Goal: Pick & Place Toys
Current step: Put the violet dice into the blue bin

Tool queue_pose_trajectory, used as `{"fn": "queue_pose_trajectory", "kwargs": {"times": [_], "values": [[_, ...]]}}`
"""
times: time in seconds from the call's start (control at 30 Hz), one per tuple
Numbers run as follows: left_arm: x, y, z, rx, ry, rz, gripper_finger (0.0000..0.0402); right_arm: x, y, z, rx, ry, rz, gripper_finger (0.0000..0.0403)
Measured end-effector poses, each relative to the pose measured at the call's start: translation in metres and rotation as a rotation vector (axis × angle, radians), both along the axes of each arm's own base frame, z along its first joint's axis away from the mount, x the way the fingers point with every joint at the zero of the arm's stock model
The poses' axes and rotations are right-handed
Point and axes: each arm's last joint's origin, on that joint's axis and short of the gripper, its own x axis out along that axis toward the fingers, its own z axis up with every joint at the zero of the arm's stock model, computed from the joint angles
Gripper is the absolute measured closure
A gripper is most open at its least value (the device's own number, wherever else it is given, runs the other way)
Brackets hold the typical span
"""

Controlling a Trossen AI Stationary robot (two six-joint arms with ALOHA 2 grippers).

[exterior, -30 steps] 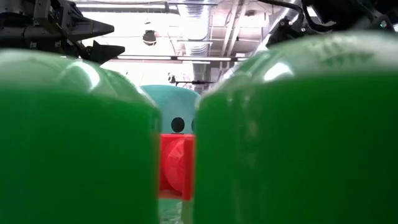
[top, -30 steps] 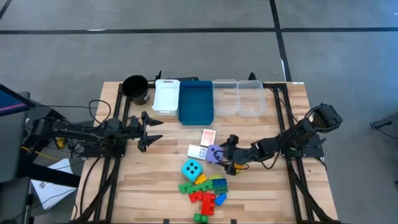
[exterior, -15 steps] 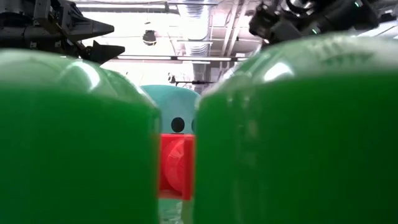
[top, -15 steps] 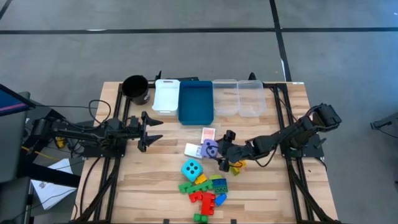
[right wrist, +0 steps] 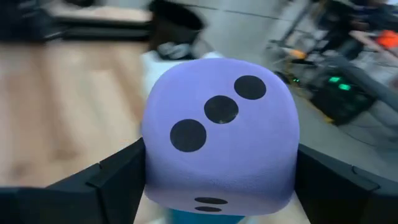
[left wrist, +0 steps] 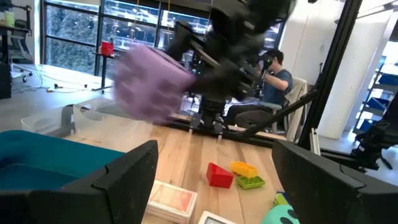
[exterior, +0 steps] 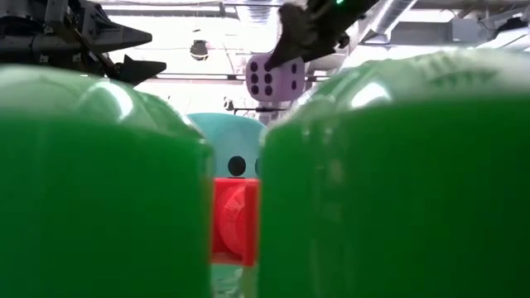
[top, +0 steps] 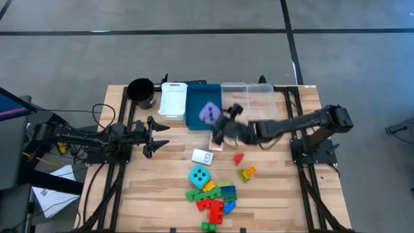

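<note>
The right gripper (top: 218, 123) has its fingers squeezed on the lavender die (top: 209, 113) and holds it up in the air, a little above the middle of the high view, over the lower right part of the blue tray (top: 196, 107). In the right wrist view the die (right wrist: 221, 127) sits snug between the two dark fingers (right wrist: 118, 177), with three dots facing up. The job now looks like putting this die into the tray. To do it well, bring the die more over the middle of the tray, lower it close to the bottom, and only then let go, so the soft die does not bounce out. The left gripper (top: 158, 134) waits at the middle left with its fingers spread and nothing in them. The cyan die (top: 199, 176), the bricks (top: 213, 200) and the card pack (top: 204, 156) lie lower down on the table (top: 149, 188).
</note>
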Motion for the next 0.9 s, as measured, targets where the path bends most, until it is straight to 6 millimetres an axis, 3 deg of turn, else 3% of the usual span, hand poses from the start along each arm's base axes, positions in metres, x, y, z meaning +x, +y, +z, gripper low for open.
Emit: {"fn": "queue_pose_trajectory", "kwargs": {"times": [0.1, 0.27, 0.37, 0.5, 0.63, 0.8, 0.9], "values": [[0.000, 0.000, 0.000, -0.005, 0.000, -0.001, 0.0092, 0.004, -0.041, 0.006, 0.036, -0.054, -0.004, 0.0063], [0.000, 0.000, 0.000, -0.002, 0.000, 0.000, 0.0092, 0.009, -0.106, 0.008, 0.189, -0.220, 0.211, 0.0063], [0.000, 0.000, -0.001, -0.002, 0.015, 0.000, 0.0092, 0.010, -0.135, 0.001, 0.212, -0.260, 0.249, 0.0063], [0.001, 0.000, -0.005, -0.003, 0.047, 0.000, 0.0092, 0.008, -0.170, -0.023, 0.244, -0.177, 0.171, 0.0063], [0.001, 0.000, -0.005, -0.003, 0.057, 0.000, 0.0092, 0.010, -0.193, -0.044, 0.283, -0.108, 0.108, 0.0063], [0.001, 0.000, -0.009, -0.004, 0.098, 0.000, 0.0092, 0.021, -0.202, -0.060, 0.318, -0.052, 0.095, 0.0058], [0.001, 0.000, -0.012, -0.005, 0.120, 0.000, 0.0092, 0.027, -0.203, -0.056, 0.309, -0.051, 0.108, 0.0044]]}}
